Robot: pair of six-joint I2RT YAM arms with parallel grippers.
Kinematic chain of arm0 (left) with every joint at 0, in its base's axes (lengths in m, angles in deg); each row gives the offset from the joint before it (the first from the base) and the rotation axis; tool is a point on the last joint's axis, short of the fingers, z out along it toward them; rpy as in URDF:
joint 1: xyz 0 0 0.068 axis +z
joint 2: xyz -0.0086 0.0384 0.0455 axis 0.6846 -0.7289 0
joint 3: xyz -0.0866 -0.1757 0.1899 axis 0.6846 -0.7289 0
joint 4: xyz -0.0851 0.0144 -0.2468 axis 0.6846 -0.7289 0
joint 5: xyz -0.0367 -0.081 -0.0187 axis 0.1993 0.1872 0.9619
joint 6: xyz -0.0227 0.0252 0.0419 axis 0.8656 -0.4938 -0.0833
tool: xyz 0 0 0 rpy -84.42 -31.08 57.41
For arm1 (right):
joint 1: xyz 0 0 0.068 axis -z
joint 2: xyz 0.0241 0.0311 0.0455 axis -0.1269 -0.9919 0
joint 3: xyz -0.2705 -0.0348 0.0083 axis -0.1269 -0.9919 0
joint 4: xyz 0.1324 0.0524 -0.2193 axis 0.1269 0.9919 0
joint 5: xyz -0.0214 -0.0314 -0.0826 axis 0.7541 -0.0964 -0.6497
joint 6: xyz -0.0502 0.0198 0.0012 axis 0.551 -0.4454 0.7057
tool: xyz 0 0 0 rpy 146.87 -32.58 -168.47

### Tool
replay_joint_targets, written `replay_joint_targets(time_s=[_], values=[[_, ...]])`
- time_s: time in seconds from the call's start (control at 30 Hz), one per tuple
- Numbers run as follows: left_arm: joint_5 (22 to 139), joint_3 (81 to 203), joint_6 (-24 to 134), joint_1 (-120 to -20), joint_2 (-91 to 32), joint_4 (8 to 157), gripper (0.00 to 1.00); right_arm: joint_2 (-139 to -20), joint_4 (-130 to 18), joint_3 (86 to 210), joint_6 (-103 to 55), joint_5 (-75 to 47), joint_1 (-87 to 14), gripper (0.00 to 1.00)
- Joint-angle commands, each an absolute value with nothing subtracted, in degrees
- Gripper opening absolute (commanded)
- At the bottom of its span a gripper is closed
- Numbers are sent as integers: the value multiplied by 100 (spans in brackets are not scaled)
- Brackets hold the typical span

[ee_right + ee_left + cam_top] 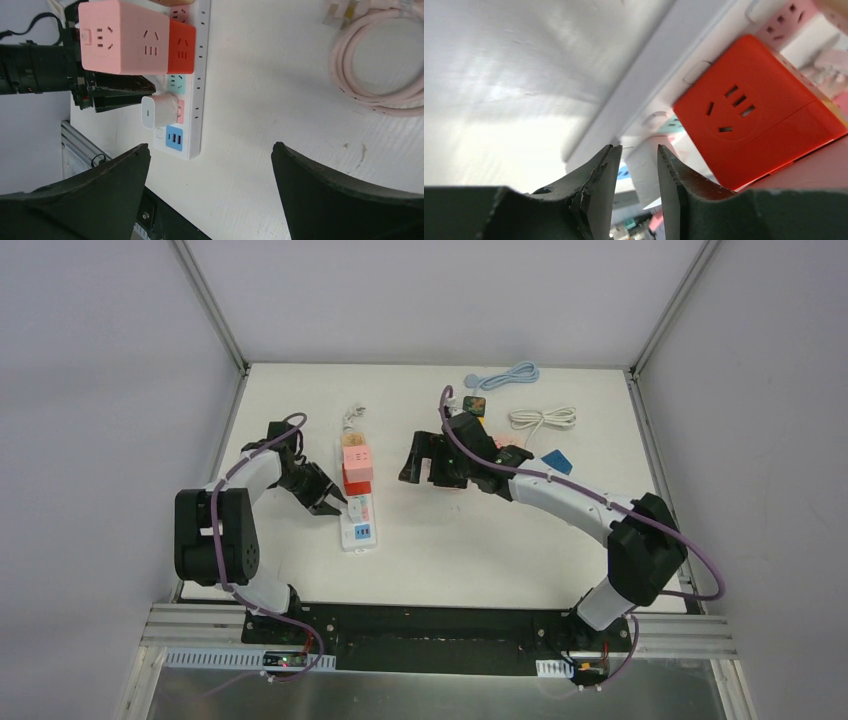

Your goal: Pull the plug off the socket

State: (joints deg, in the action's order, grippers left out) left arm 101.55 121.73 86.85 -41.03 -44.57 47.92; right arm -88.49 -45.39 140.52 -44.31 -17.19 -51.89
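The white plug [159, 111] looks light, rigid and smooth, seated firmly in the power strip [201, 75]: pinch its flat sides. Left gripper [639, 148] jaws narrow, apparently unclamped; right gripper [210, 150] jaws wide, empty.

We see a smooth, matt plastic red cube [754, 125]; the white power strip [201, 75] looks smooth plastic; the table [280, 125] matt, scuffed.

top: high, looks down on table [480, 540] | left wrist: close on power strip [664, 60] | right wrist: farther, same strip [202, 75]
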Motion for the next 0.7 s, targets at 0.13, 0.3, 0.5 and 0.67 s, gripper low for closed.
replay_joint_targets(time_s=[0.13,0.3,0.5,0.67], values=[[9148,12755,8029,-3913,-3972,3951,37,-9646,-4339,15207,-4103,-2142,-5792,91],[9844,12910,7990,-3912,-3825,4569,40,-10110,-4329,15839,-3998,-2872,-6164,98],[9814,12976,8045,-3897,-3559,5082,41,-10942,-3766,17042,-4036,-3348,-6281,99],[9990,12917,8179,-3895,-3611,5334,42,-11499,-3365,17782,-4072,-3687,-6365,99]])
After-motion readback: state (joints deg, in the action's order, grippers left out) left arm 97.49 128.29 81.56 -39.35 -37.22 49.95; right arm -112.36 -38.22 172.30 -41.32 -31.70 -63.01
